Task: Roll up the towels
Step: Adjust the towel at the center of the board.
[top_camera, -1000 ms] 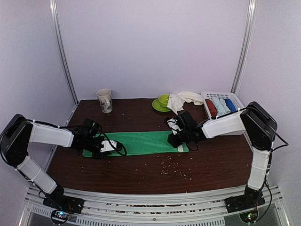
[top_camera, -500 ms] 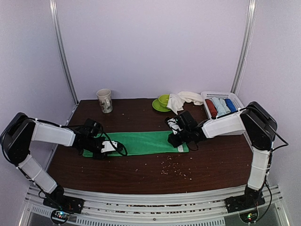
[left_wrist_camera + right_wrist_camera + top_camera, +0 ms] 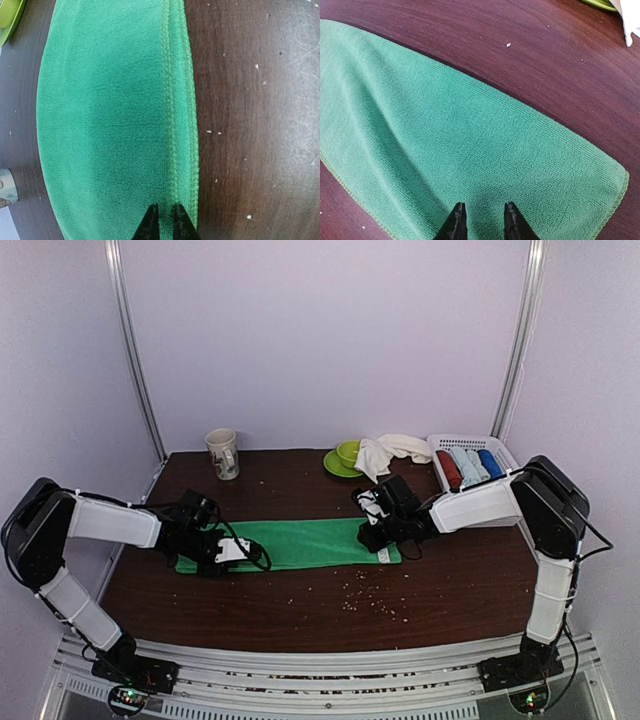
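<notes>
Green towel (image 3: 300,543) lies flat as before, nearward of the mug (image 3: 222,453); left gripper (image 3: 164,207) has narrowed at its hem, grip unclear, right gripper (image 3: 484,205) stays parted, so rolling has not begun.

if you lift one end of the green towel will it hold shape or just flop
Probably floppy: the green towel lies thin and flat against the table, so a lifted end would likely droop. Its textured weave looks grippy; pushed, it may bunch rather than slide.
</notes>
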Tool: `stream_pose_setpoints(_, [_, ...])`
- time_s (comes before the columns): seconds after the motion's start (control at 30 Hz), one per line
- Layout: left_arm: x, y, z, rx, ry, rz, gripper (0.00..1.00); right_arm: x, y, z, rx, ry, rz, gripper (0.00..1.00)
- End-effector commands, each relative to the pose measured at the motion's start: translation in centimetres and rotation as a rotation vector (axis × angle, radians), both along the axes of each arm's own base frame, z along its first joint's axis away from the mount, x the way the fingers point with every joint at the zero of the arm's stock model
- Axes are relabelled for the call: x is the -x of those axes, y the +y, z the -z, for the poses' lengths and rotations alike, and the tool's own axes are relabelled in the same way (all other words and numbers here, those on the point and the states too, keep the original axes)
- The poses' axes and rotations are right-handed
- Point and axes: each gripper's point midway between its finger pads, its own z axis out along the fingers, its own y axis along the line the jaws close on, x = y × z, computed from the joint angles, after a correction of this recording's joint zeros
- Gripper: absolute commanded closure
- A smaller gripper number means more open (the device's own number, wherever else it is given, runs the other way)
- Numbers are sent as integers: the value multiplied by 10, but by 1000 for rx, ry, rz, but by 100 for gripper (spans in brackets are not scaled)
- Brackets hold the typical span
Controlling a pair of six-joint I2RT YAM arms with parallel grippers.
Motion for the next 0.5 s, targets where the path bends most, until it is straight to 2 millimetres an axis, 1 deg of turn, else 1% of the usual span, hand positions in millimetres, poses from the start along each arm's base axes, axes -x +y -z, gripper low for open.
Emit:
stream_pose_setpoints(0.0, [-2,-5,0,2,13,15,87,-4,-6,-10,-5,-24,28,73])
stream_pose_setpoints(0.13, [-4,-4,2,-7,12,6,87,-5,-5,-11,-10,-24,29,73])
stream_pose_setpoints(0.27, [-4,-3,5,-10,17,1,90,-5,-5,-12,-12,-24,29,73])
stream_pose_setpoints(0.37, [-3,-3,6,-12,19,3,96,-5,-6,-10,-5,-21,32,74])
stream_pose_setpoints(0.4, [-3,-3,6,-13,20,4,99,-5,-7,-9,0,-20,35,74])
stream_pose_setpoints(0.47, [-3,-3,5,-14,18,4,100,-6,-8,-7,8,-21,43,74])
